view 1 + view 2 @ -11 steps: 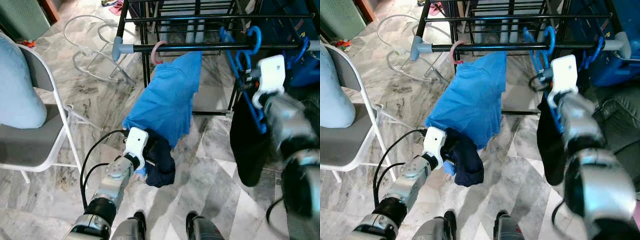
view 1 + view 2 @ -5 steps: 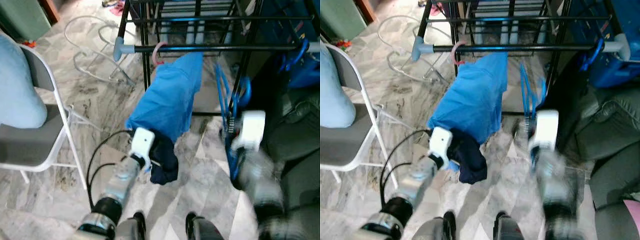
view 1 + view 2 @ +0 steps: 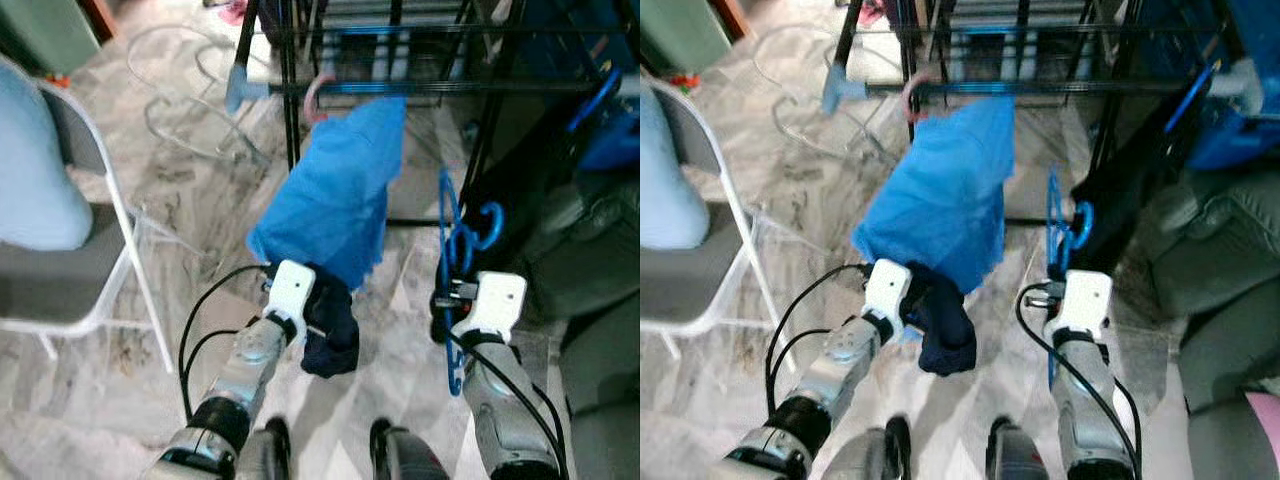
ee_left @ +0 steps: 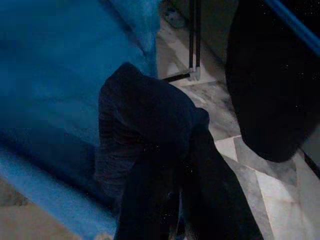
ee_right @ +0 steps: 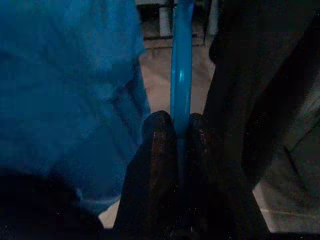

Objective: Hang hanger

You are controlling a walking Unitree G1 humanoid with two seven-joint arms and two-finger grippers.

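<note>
A blue plastic hanger (image 3: 458,248) is gripped low in front of the black clothes rack (image 3: 400,88), well below its rail. My right gripper (image 5: 180,125) is shut on the hanger's bar (image 5: 181,75), its fingers (image 5: 157,145) pressed on both sides. A bright blue shirt (image 3: 340,190) hangs from the rail on a pink hanger (image 3: 315,100). My left gripper (image 3: 305,325) sits under the shirt's hem, shut on a bunched dark navy garment (image 3: 328,325) that covers its fingers. A black garment (image 3: 520,170) hangs at the rack's right.
A grey folding chair (image 3: 60,270) with a pale blue cushion (image 3: 30,170) stands on the left. A white tubular metal frame lies on the marble floor behind it. Dark upholstery (image 3: 590,260) crowds the right side. My feet (image 3: 390,450) are at the bottom edge.
My right arm has drawn back from the rail and come down a little, bringing the blue hanger with it. The left gripper has shifted slightly to the right with the navy garment.
</note>
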